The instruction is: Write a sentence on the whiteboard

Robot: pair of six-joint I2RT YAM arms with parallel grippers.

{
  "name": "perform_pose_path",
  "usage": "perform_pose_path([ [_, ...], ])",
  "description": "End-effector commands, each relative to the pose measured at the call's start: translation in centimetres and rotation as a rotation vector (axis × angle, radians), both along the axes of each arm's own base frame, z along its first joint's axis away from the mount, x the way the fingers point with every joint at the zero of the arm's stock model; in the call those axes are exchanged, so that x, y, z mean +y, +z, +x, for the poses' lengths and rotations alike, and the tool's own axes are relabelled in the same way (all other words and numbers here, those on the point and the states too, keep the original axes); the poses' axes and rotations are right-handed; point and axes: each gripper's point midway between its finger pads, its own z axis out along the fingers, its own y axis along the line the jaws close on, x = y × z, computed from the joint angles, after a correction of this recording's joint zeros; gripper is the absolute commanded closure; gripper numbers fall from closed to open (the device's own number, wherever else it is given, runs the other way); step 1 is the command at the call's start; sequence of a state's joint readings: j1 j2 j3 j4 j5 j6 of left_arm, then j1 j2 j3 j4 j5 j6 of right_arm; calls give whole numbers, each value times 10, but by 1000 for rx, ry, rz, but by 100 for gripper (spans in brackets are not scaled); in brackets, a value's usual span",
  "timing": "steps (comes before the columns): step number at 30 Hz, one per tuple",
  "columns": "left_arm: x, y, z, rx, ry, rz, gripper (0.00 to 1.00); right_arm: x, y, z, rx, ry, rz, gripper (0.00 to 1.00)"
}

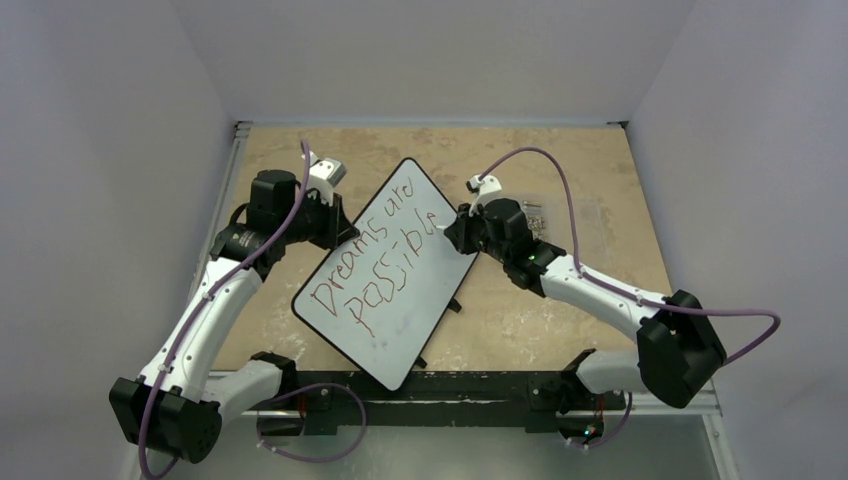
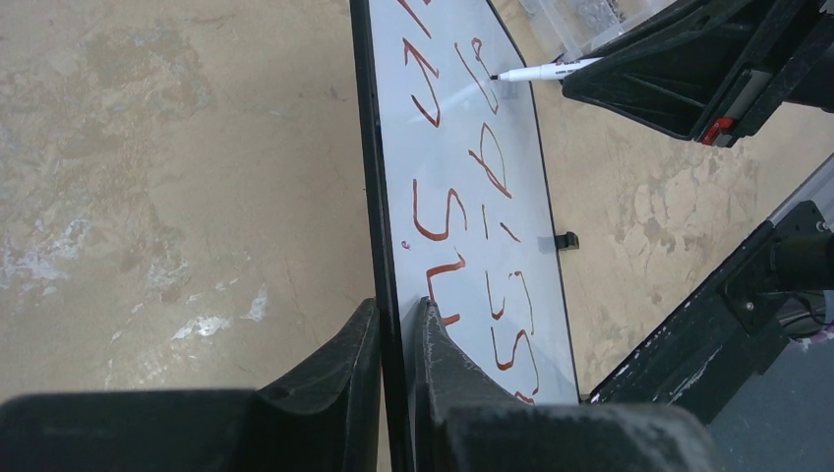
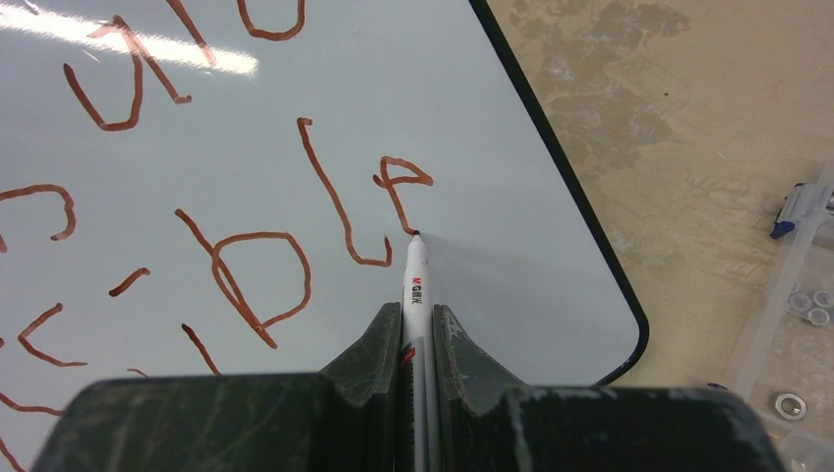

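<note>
Clamped between the jaws of the right gripper (image 3: pixel 417 324), a white marker (image 3: pixel 416 280) is being held, the jaws being nearly closed with only the barrel between them. Its dark tip is being pressed against the whiteboard (image 3: pixel 472 138), at the end of the last red letter's stroke. On the opposite side, the board's black rim is being pinched by the left gripper (image 2: pixel 398 320), its jaws being drawn to a narrow slit on the edge. The whiteboard is being held up diagonally above the tan tabletop (image 1: pixel 580 160), between the two arms. Red handwriting (image 1: pixel 385 255) reading "Dreams are possible" is being displayed across it. Just beyond the right gripper, a clear compartment box (image 1: pixel 560 215) is lying on the tabletop.
</note>
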State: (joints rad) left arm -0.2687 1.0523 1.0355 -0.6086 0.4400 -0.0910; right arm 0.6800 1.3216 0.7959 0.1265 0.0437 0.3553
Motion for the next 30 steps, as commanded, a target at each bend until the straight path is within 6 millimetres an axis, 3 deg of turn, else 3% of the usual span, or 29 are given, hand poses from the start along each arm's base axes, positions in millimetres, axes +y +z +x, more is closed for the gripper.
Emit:
perform_pose_path([
  [1, -4, 11, 4, -92, -58, 15, 100, -8, -10, 0, 27, -36, -53, 100],
  [10, -3, 11, 4, -94, -57, 16, 100, -13, -1, 15, 1, -79, -99, 100],
  [19, -3, 12, 4, -96, -57, 16, 100, -7, 27, 36, -58, -91, -112, 100],
  [30, -4, 16, 1, -102, -62, 5, 100, -18, 65, 21, -92, -99, -69, 100],
])
